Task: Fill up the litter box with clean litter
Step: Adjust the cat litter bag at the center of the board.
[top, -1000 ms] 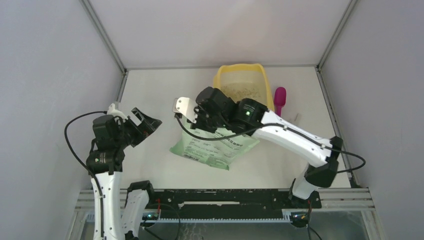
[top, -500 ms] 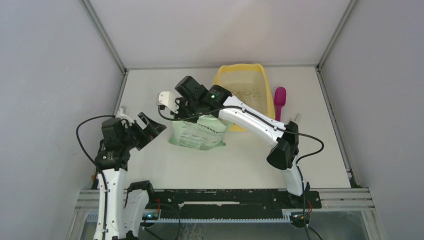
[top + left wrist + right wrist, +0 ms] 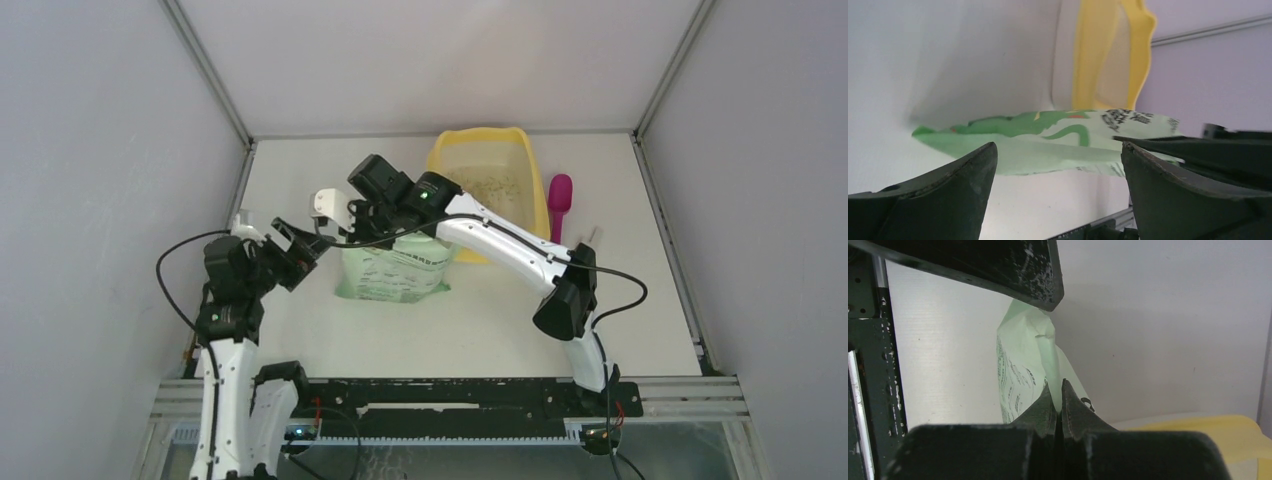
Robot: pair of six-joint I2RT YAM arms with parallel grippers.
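Note:
The yellow litter box point(image 3: 437, 160) stands at the back of the table, with a thin speckle of clean litter point(image 3: 497, 184) on its floor. A light green printed bag point(image 3: 393, 270) stands upright just left of the box. My right gripper point(image 3: 388, 230) is shut on the bag's top fold, and in the right wrist view its fingertips point(image 3: 1059, 386) pinch the green film point(image 3: 1020, 360). My left gripper point(image 3: 300, 246) is open at the bag's left edge. In the left wrist view the bag point(image 3: 1048, 142) lies beyond the gap of that gripper point(image 3: 1058, 155), apart from both fingers.
A magenta scoop point(image 3: 560, 200) lies right of the litter box. The box's yellow wall point(image 3: 1093, 55) rises behind the bag. A black scuffed finger of my left gripper overhangs the bag top. The black rail point(image 3: 450, 395) runs along the near table edge.
The right arm has carried the bag left and stood it upright. The left gripper has moved right, up to the bag's left edge, still open.

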